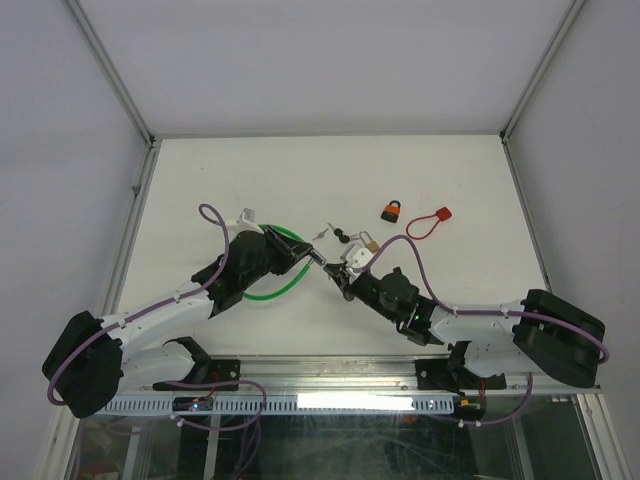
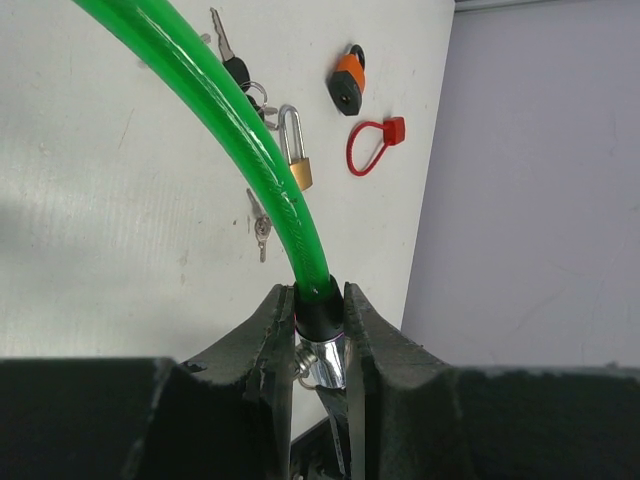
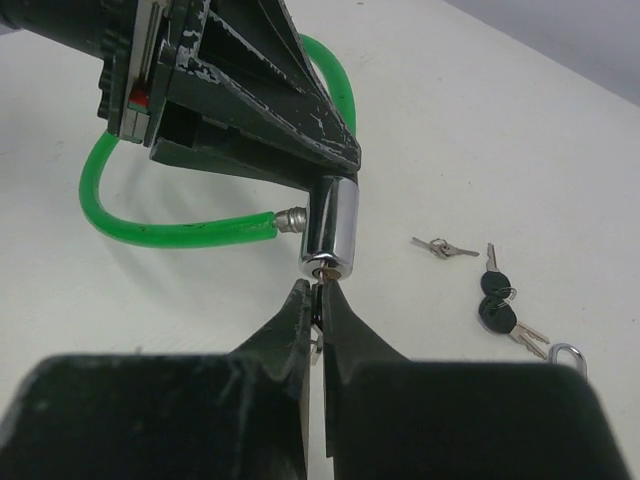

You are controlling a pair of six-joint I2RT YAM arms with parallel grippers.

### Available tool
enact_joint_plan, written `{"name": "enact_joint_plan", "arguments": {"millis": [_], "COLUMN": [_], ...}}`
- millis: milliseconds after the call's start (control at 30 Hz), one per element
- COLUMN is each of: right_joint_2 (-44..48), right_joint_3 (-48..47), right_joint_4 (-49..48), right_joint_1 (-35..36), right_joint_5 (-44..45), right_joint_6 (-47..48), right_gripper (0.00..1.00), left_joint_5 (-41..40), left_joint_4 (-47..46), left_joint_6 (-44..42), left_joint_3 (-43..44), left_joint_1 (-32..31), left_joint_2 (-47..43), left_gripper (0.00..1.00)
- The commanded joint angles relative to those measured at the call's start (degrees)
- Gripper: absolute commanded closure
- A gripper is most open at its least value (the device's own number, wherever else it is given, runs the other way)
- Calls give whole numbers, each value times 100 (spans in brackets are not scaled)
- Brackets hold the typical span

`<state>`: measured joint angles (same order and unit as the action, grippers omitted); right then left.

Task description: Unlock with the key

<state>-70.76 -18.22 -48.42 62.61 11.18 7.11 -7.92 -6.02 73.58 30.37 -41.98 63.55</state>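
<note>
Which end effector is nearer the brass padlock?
Right. The right end effector sits just beside the brass padlock; the left end effector is farther, beyond the lock cylinder.

Overhead camera looks down; wrist cameras closely share the lock [image 3: 331,225].

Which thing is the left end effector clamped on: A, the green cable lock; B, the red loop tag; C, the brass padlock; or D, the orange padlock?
A: in the left wrist view the left end effector pinches the black collar and chrome cylinder of the green cable lock, while the brass padlock, orange padlock and red loop tag lie apart on the table.
</note>
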Motion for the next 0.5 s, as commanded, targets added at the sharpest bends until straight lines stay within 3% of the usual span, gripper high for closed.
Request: {"name": "enact_joint_plan", "arguments": {"millis": [0,100,200,467], "right_joint_2": [130,64,13,-166], "right_joint_3": [-156,-165,-162,-173], "right_joint_4": [-64,-75,-92,-105], "right_joint_1": [11,6,6,6], "right_joint_5": [-30,17,-11,-60], "right_joint_6": [-244,-159,-61,-17], "right_gripper": [100,100,100,100], "left_joint_5": [247,291,286,331], "left_joint_4": [-685,-622,-496,-158], "left_joint_6": [-31,-106,-202,-729], "left_joint_3": [87,74,12,-272], "left_joint_1": [-34,-35,-34,-28], "left_joint_2": [-87,-83,-147,-429], "left_gripper": [99,77,60,40]}}
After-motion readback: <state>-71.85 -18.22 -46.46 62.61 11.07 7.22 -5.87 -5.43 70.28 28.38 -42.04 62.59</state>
